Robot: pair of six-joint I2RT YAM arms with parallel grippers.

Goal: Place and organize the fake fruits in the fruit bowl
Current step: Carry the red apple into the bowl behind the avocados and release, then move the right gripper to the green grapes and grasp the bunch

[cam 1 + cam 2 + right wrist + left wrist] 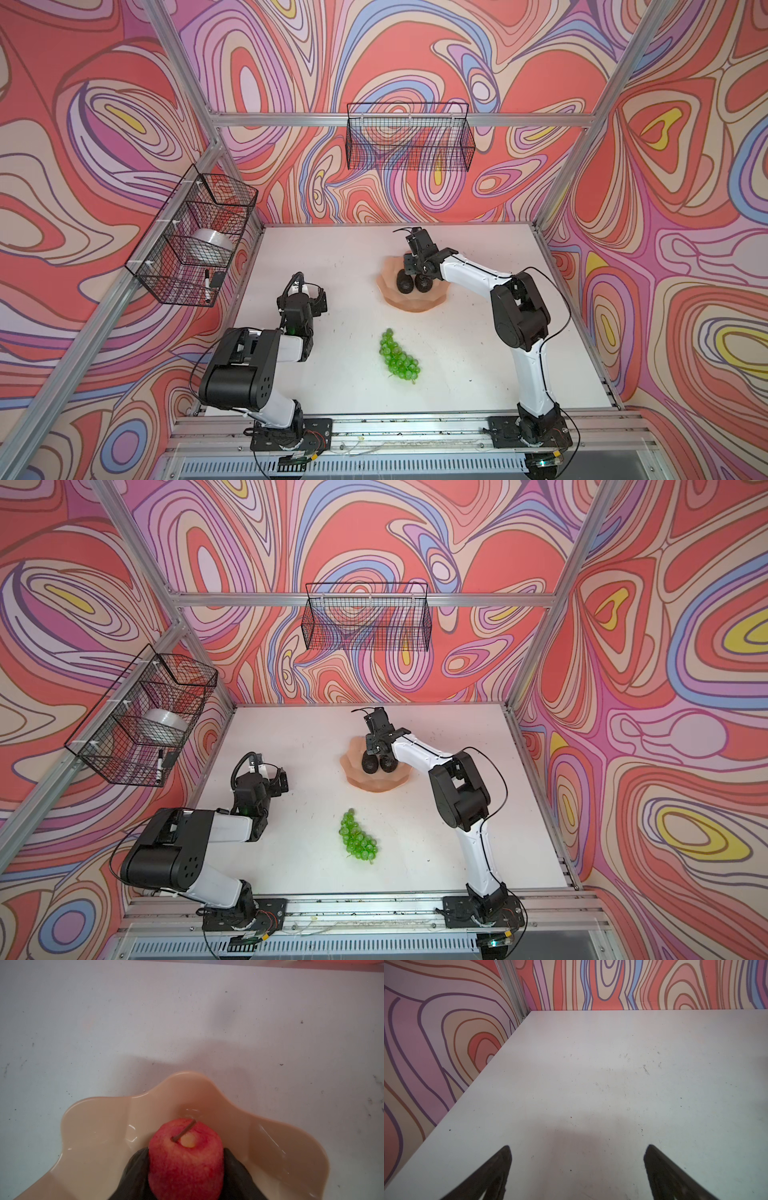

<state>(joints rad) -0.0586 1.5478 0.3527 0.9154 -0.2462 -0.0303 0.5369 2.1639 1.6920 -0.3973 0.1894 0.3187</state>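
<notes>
Two avocados [405, 283] in bowl [415, 304]; apple [186, 1167] tight within right tool [186, 1151]; left tool [578, 1146] wide

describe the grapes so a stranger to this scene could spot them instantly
On the white table, find the peach fruit bowl toward the back. In front of it, alone on bare tabletop, lies the bunch of grapes: bright translucent green, unlike the bowl's dark avocados.
</notes>
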